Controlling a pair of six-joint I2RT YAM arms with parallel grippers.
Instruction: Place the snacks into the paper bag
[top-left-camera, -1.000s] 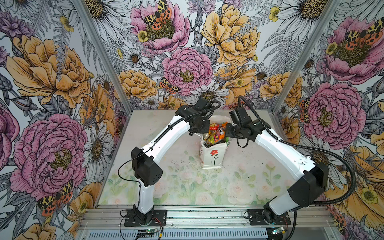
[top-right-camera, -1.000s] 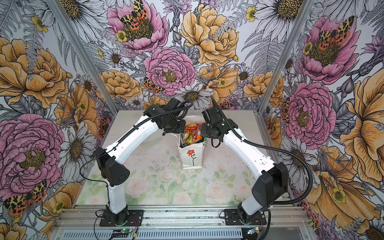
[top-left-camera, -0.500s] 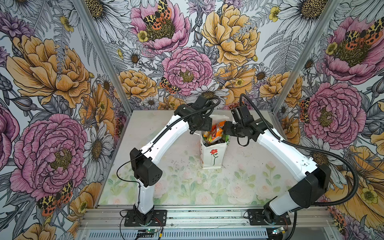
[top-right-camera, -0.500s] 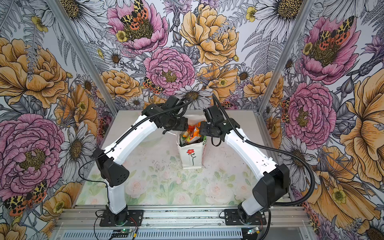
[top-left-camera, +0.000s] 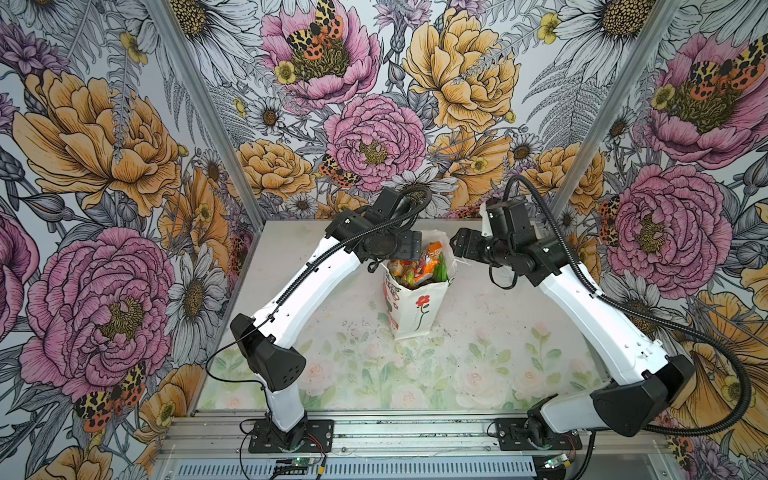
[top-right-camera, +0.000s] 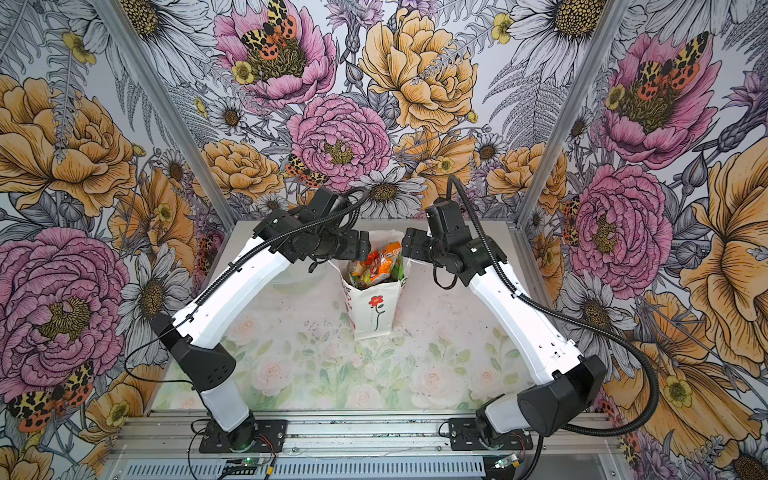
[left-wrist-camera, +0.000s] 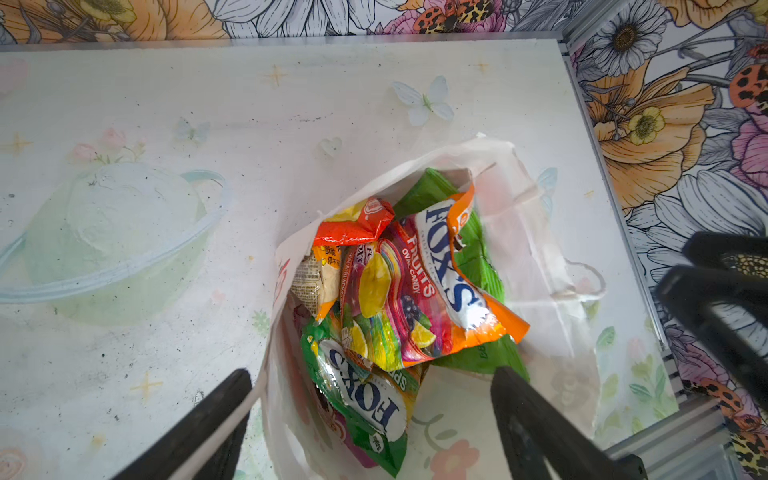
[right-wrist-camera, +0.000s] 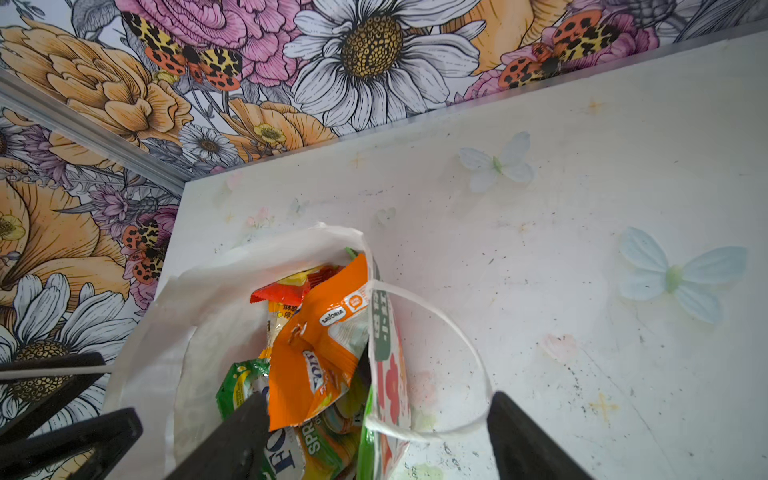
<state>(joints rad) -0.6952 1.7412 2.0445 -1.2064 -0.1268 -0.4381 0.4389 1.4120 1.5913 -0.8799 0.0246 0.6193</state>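
Note:
The white paper bag (top-left-camera: 419, 309) (top-right-camera: 376, 309) with a red drawn flower stands upright at the table's middle back. It holds the snacks (top-left-camera: 417, 266) (top-right-camera: 374, 266): an orange FOX'S packet (left-wrist-camera: 419, 299) on top, a green FOX'S packet (left-wrist-camera: 365, 399), a small red-yellow packet (left-wrist-camera: 357, 224) and a large light-green one (left-wrist-camera: 478, 257). My left gripper (top-left-camera: 409, 249) (left-wrist-camera: 372, 374) hangs open at the bag's left rim, with a cord handle (left-wrist-camera: 245, 405) lying along one finger. My right gripper (top-left-camera: 459, 245) (right-wrist-camera: 378, 399) hangs open at the right rim. It straddles the bag wall and a loose cord handle (right-wrist-camera: 453, 328).
The table (top-left-camera: 374, 365) has a pale printed flower and butterfly top. Flowered walls with aluminium posts (top-left-camera: 208, 112) close it in on three sides. A metal rail (top-left-camera: 395, 436) with both arm bases runs along the front.
Both grippers have gone from shut to open at the bag's top. The two wrists have drawn slightly apart. The bag stays upright.

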